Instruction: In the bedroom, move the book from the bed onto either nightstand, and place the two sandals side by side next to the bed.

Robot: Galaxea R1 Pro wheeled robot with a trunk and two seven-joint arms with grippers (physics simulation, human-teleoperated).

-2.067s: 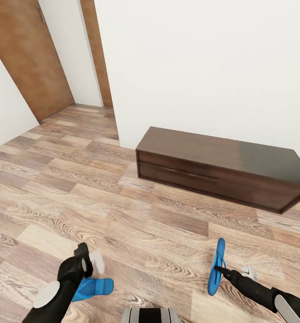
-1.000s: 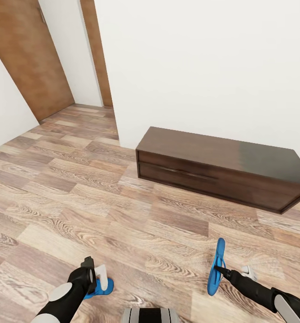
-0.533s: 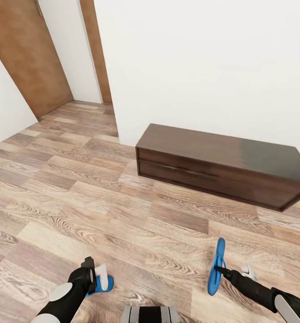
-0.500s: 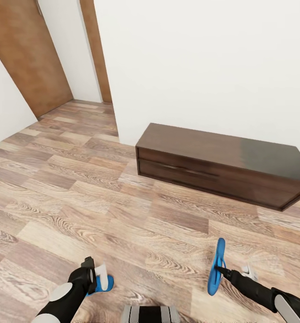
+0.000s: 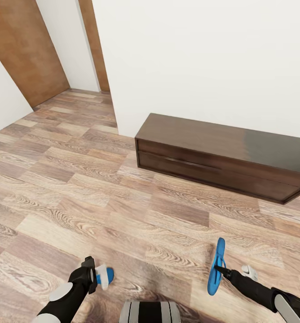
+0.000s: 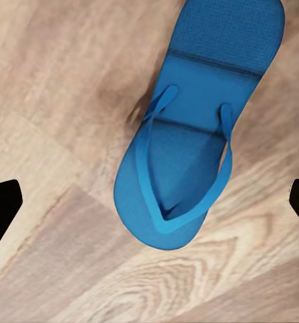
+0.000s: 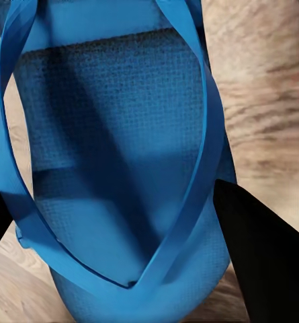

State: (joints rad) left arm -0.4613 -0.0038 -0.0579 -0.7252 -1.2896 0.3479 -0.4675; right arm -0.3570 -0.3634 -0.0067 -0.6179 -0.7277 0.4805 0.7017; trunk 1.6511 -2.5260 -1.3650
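Item: two sandals. Our right gripper (image 5: pixel 218 268) jaws pinch one sandal (image 5: pixel 216 265) upright; left gripper (image 5: pixel 96 276) jaws wide apart, w/ other sandal (image 6: pixel 189 134) between. Risk: thin-edge slip.

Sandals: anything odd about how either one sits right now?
Yes. The right gripper is shut on one sandal, carrying it on edge above the wood floor. The other sandal lies flat, strap side up, under the open left gripper, not held.
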